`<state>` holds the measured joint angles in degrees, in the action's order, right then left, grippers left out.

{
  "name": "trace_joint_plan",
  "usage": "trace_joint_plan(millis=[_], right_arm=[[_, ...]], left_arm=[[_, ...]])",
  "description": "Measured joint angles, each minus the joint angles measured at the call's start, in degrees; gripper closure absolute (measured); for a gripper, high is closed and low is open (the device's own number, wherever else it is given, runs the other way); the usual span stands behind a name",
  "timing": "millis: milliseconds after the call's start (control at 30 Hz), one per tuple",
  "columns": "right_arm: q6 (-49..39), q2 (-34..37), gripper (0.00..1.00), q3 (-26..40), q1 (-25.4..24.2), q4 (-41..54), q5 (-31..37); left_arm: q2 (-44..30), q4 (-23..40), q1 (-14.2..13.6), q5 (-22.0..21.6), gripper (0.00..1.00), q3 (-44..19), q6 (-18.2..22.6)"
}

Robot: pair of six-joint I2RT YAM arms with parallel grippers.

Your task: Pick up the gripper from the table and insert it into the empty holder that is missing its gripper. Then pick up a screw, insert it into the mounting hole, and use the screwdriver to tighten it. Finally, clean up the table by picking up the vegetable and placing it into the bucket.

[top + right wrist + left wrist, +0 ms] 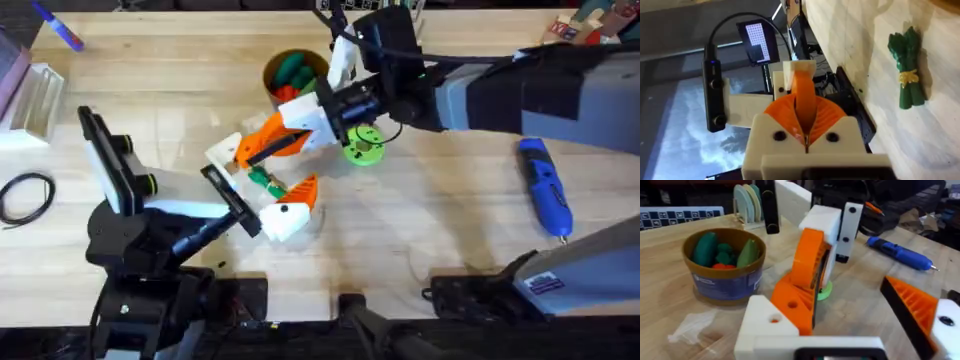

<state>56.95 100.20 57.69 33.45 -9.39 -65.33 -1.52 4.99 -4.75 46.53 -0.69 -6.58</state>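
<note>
My right gripper point(262, 146) reaches across the middle and is shut on the orange ribbed gripper point(802, 87). The piece's base point(790, 305) sits against the white holder point(762, 325), and orange shows through the holder's hole. In the overhead view the holder point(220, 152) is just left of the right fingers. My left gripper point(272, 178) stands open, its orange-padded finger point(912, 305) apart from the holder. Between them on the table lies the green vegetable point(262, 180), also in the right wrist view point(907, 70). The bucket point(272, 66) stands behind. The blue screwdriver point(545, 185) lies at the right.
The bucket point(725, 285) holds teal-green and red toy vegetables. A green disc point(364, 147) lies under the right wrist. A blue-purple marker point(58, 28) is at the far left corner, with a clear box point(30, 100) and a black cable point(25, 195) along the left edge.
</note>
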Motion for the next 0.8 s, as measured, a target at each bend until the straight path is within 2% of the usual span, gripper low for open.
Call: trace_joint_plan(millis=[233,400,600,800], right_arm=[[1.4,-0.7,0.994,0.0,2.5,-1.9,5.7],[0.2,-0.3,0.994,0.1,2.9,-2.2,6.8],[-2.8,1.9,0.994,0.6,2.4,-3.2,3.6],[-5.1,3.3,0.995,0.6,1.4,-7.8,-1.0]], left_arm=[[-0.1,0.0,0.6,-4.6,0.014,-0.1,-0.7],[-0.7,0.0,0.6,-5.7,0.014,-0.2,-1.1],[-0.8,0.1,0.8,-5.8,0.014,-0.2,-0.7],[-0.7,0.1,0.8,-4.5,0.014,-0.2,4.2]])
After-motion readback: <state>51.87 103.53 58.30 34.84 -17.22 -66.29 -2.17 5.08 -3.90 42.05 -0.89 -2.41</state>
